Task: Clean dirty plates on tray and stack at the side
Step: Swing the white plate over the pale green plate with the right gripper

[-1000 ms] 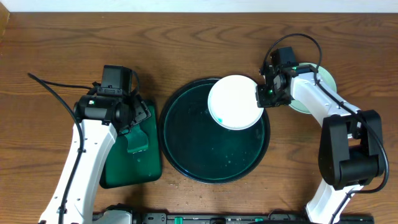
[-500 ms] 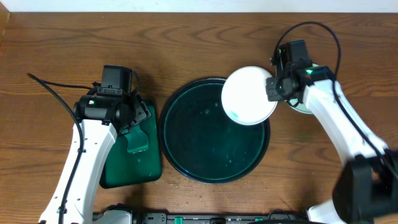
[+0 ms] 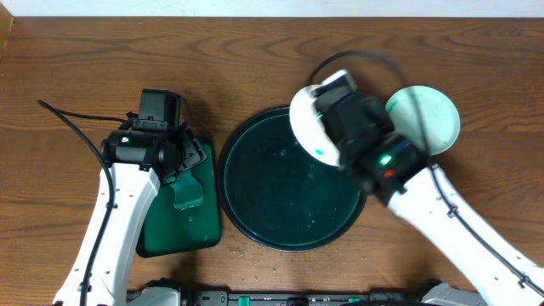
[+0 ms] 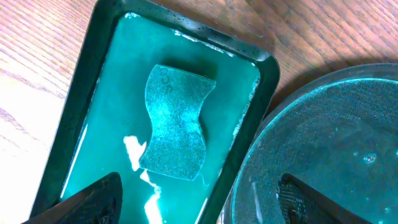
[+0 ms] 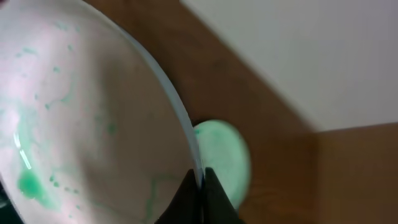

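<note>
**Smeared plate pinched above the tray's rim, sponge soaking at nine o'clock**

With the overhead view read as a dial centred on the round tray (image 3: pixel 280 204), that tray's dark floor shows scattered wet glints. At nine o'clock, just beside it, sits the rectangular green tray (image 4: pixel 264 93), which holds a pool of bright green liquid. A waisted green sponge (image 4: pixel 177 124) lies flat in the middle of that pool.

At about one o'clock, the held plate (image 5: pixel 81 124) is up off the tray and overlaps its rim, tilted steeply. Its face carries green smears and speckles. Further out at two o'clock, the resting plate (image 3: pixel 440 115) lies flat on the wooden table (image 3: pixel 76 68), tinted pale green. Whether more plates lie under it cannot be told.

The right arm (image 3: pixel 382 161) reaches diagonally in from five o'clock, high and blurred. The right gripper (image 5: pixel 200 186) is closed to a pinch on the held plate's edge.

The left arm (image 3: pixel 127 187) hangs over the rectangular tray. The left gripper (image 4: pixel 199 182) has its fingers spread wide above the sponge and touches nothing.
</note>
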Available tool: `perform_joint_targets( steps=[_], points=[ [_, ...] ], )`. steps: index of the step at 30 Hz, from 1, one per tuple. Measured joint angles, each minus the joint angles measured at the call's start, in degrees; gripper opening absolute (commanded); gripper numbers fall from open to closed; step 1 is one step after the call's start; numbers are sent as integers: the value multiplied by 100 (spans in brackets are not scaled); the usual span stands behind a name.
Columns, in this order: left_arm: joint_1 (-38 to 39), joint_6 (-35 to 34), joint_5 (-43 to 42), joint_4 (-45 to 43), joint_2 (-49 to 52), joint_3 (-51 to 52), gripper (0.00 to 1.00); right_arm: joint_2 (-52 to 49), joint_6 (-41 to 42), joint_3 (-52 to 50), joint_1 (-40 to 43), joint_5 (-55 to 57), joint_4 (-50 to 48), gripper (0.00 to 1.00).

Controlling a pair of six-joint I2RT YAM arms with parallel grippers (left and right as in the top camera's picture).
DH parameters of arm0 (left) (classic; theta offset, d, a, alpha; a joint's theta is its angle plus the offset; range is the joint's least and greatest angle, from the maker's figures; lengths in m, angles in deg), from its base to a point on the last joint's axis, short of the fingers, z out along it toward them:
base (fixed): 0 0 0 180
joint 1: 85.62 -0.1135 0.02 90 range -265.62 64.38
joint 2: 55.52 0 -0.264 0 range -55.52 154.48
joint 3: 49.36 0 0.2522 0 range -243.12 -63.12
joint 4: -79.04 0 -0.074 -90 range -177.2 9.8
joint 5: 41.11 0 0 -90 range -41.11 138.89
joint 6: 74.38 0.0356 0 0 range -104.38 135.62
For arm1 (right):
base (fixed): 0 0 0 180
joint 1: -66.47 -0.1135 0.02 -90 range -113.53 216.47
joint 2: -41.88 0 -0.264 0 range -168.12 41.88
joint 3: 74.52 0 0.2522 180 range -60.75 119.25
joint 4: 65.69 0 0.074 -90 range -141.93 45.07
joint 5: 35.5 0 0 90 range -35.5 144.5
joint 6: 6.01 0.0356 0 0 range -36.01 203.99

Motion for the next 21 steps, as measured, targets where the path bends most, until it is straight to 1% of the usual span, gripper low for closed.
perform_joint_targets(
  steps=[5,11,16,21],
  points=[
    [0,0,0,0,0,0,80,0,-673,0,-866,1563,-415,1],
    [0,44,0,2,0,0,80,0,-1690,0,-1582,3176,-931,1],
    [0,111,-2,2,0,0,80,0,-2415,0,-2022,3919,-1038,1],
    [0,111,0,2,0,0,80,0,-2879,0,-2315,4301,-1045,1]
  ],
)
